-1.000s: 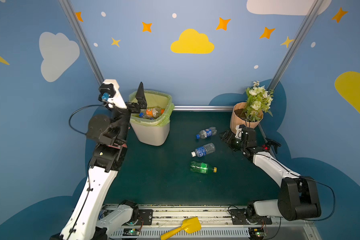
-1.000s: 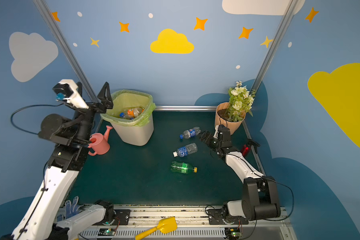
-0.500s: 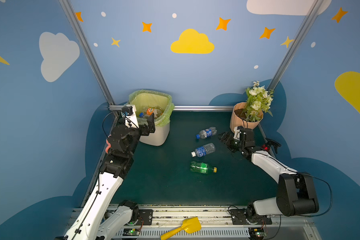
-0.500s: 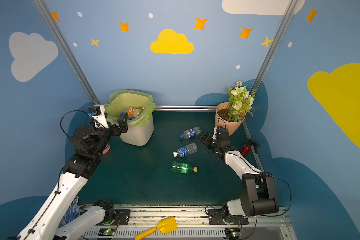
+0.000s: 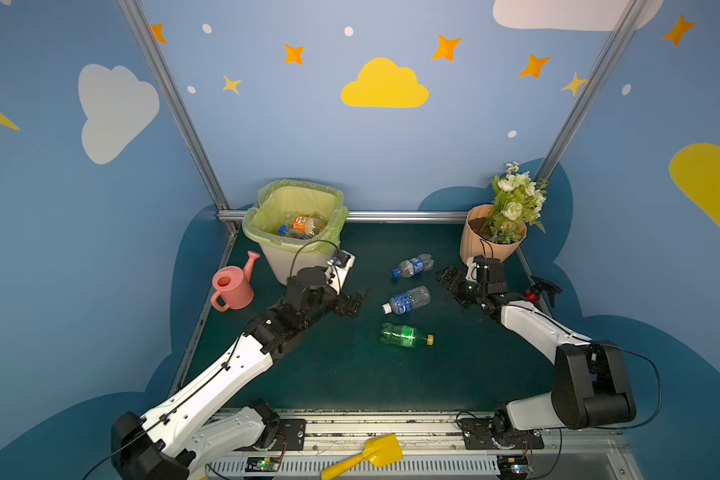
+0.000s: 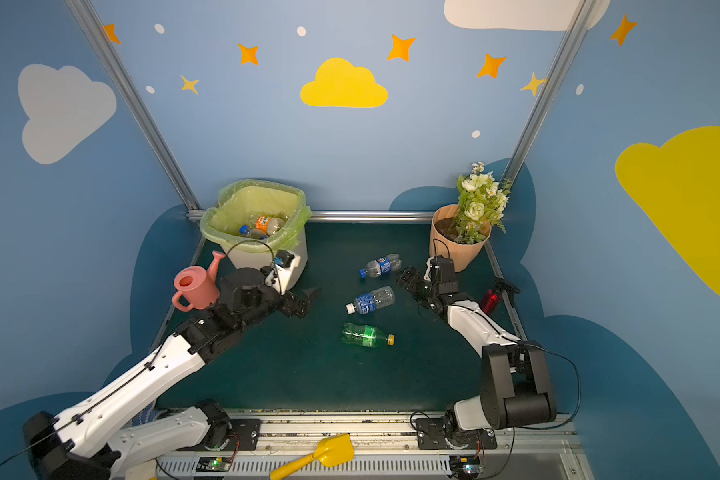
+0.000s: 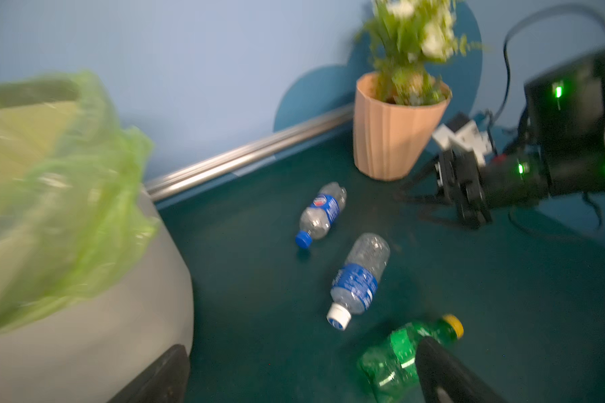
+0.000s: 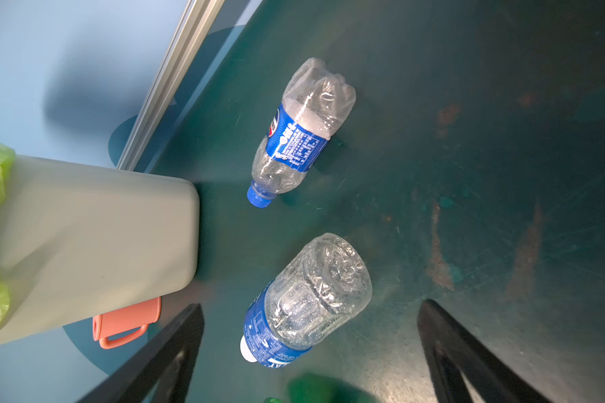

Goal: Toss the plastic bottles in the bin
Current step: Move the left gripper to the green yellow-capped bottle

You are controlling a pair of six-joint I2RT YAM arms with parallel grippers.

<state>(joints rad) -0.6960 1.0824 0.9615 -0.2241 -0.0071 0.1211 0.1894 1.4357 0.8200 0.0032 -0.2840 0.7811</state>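
Three plastic bottles lie on the green table in both top views: a blue-capped one, a white-capped one and a green one. The bin at the back left holds several more bottles. My left gripper hangs open and empty in front of the bin, left of the white-capped bottle. My right gripper is open, with the white-capped bottle just ahead of its fingers.
A pink watering can stands left of the bin. A peach flowerpot with flowers is at the back right, close behind my right arm. A red spray bottle lies by the right edge. A yellow scoop rests on the front rail.
My left arm has come down from above the bin to low over the table in front of it, still open. My right gripper has edged a little toward the bottles.
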